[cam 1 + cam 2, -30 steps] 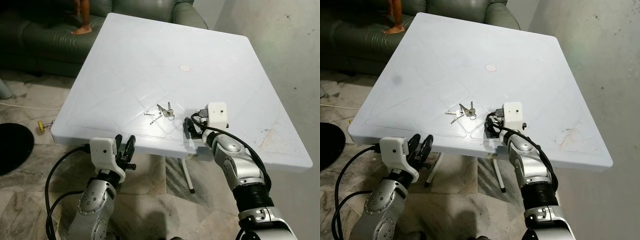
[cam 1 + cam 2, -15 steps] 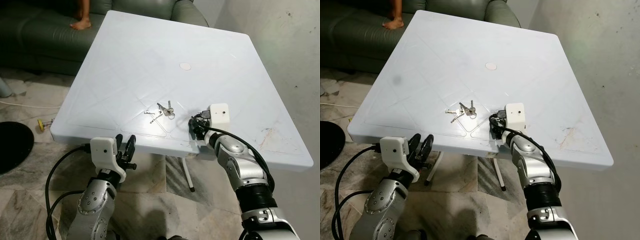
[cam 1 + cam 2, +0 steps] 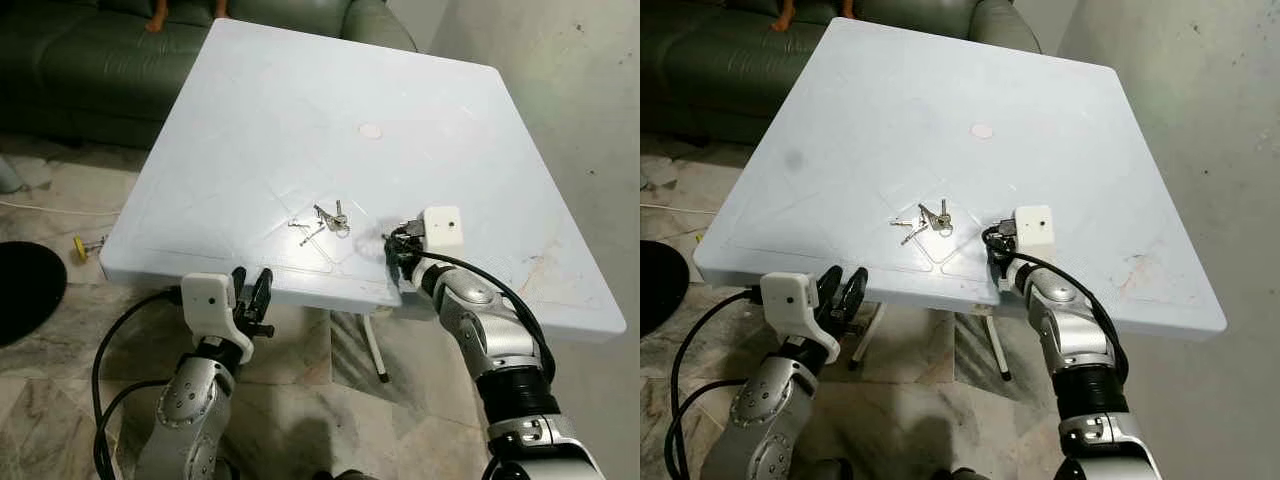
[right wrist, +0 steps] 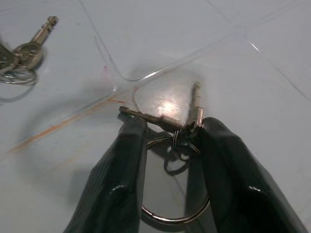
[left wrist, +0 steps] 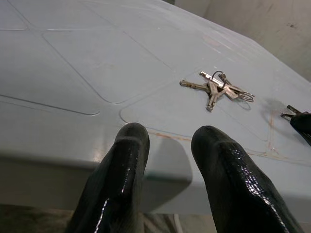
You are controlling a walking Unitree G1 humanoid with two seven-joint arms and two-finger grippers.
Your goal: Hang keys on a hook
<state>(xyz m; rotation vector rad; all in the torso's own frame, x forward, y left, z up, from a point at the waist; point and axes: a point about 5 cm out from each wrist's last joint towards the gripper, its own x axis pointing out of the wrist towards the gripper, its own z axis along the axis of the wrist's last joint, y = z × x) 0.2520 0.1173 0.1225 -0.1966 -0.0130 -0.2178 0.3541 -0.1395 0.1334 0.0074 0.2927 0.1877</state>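
Observation:
A bunch of silver keys [image 3: 325,222] lies on the white table [image 3: 300,110], near the middle of its front part. My right gripper [image 3: 395,250] rests on the tabletop just right of that bunch, by the front edge. In the right wrist view the gripper [image 4: 167,126] is shut on a second set of keys [image 4: 163,116], whose ring [image 4: 175,213] hangs between the fingers, while the loose bunch [image 4: 19,56] lies apart. My left gripper [image 3: 250,290] hangs at the table's front edge, open and holding nothing, pointing toward the bunch [image 5: 216,90].
A green sofa [image 3: 80,60] stands behind the table at the left, with a person's feet [image 3: 160,20] on it. A bare wall [image 3: 580,100] runs close along the right side. A black round object [image 3: 20,290] and a cable lie on the tiled floor at the left.
The camera has tilted slightly, so the sofa and feet sit higher in the picture. My right gripper has edged a little to the right along the table. The left arm has stayed put.

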